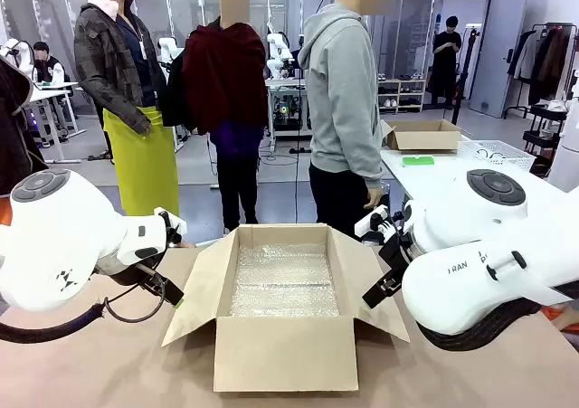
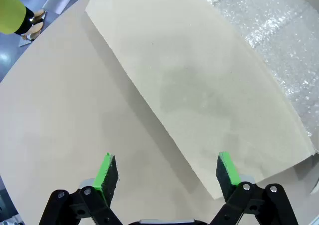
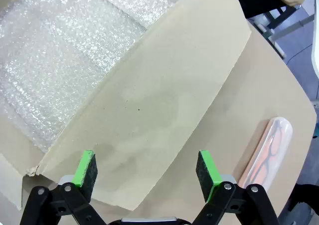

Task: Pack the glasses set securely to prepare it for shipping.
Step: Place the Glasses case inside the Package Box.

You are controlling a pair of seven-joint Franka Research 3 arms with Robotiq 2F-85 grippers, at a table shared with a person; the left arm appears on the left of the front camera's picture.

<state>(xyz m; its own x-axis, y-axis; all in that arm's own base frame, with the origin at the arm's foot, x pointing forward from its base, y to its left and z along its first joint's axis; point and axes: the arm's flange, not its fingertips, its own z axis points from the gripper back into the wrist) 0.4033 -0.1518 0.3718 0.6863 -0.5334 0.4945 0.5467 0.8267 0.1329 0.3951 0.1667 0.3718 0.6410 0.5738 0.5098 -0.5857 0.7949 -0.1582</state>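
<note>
**Both Hands Open Over the Box Flaps, Pink Case Lay Outside**

An open cardboard box [image 1: 285, 336] stood in the middle of the desk [image 1: 109, 363], between the two arms. Its four flaps were folded outward and its floor was lined with bubble wrap [image 1: 283, 279]. Nothing lay on the wrap.

The left hand [image 2: 166, 160] was open, its green pads [image 2: 105, 171] spread wide with nothing between them. It hung over the box's left flap [image 2: 199, 85], pointing down. The flap's outer edge ran slantwise between the two fingers, so one finger stood over bare desk and the other over cardboard. Neither fingertip touched the flap.

The right hand [image 3: 145, 157] was open too and gripped nothing. It hung over the right flap [image 3: 149, 105], with one finger above the cardboard near its lower corner and the other above bare desk. Bubble wrap showed beyond the flap, inside the box.

Of the glasses set, the pink case [image 3: 266, 152] lay flat on the desk outside the box. It sat apart from the right flap's outer edge and close to the rounded rim of the desk. A pair of eyeglasses showed through its clear top. Neither hand touched it.

A person in a grey hoodie [image 1: 342, 91] stood at the far side of the desk, turned sideways, one arm down along the body. Behind this person, on another desk, sat a smaller open carton [image 1: 423, 137].
</note>
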